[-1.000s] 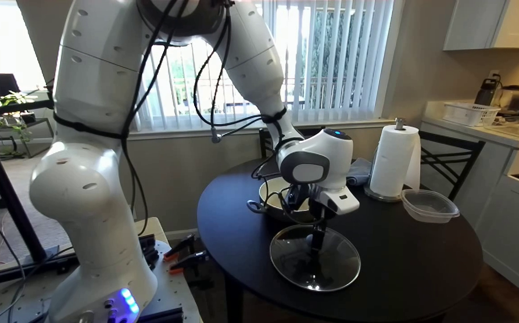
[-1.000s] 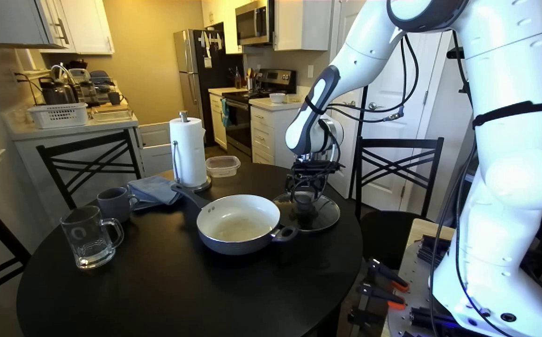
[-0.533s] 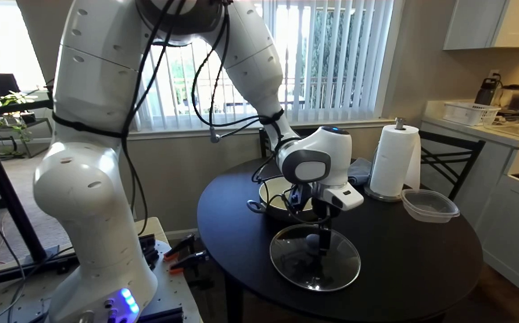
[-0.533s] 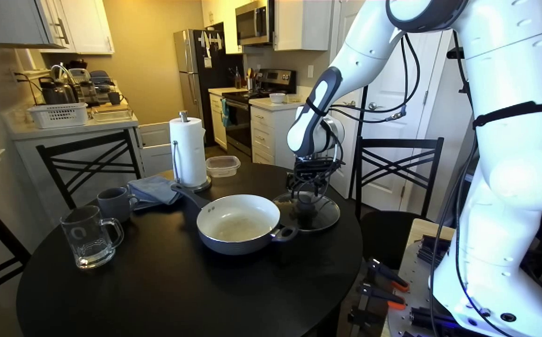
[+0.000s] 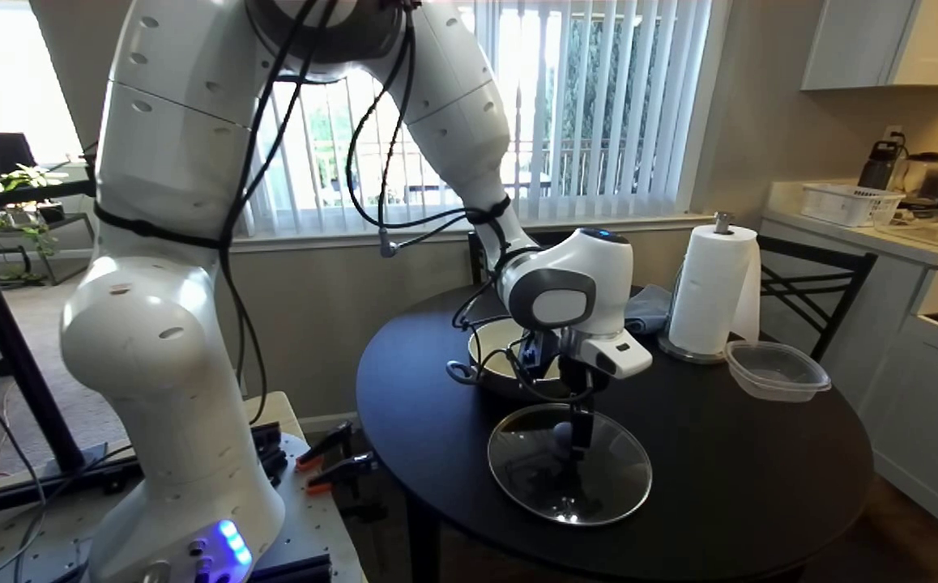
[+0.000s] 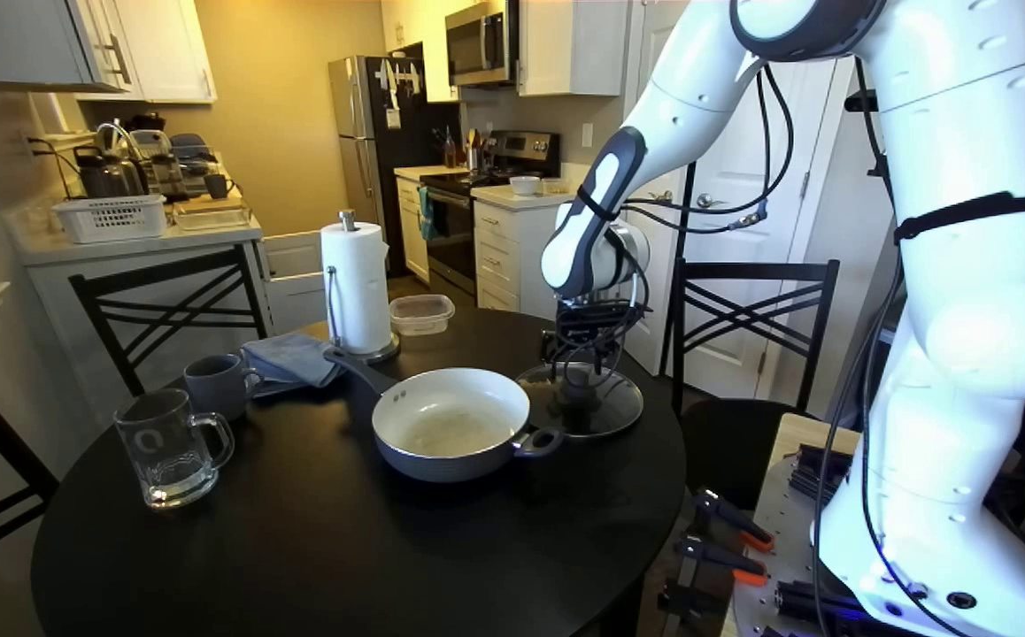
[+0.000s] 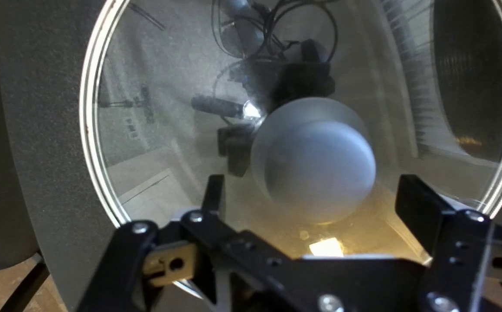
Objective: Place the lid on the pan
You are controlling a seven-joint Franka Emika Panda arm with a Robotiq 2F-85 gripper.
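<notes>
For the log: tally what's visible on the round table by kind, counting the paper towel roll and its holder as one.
Pan: 1
Glass lid: 1
Glass mug and grey mug: 2
Paper towel roll: 1
Plastic container: 1
Folded cloth: 1
Total: 7

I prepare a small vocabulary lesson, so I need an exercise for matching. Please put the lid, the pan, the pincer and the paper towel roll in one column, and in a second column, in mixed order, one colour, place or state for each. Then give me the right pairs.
Column 1
1. lid
2. pan
3. pincer
4. paper towel roll

Column 2
A. open, over the lid
B. white, standing upright
C. pale inside, dark grey outside
D. see-through, beside the pan and not on it

Right pairs: 1-D; 2-C; 3-A; 4-B
</notes>
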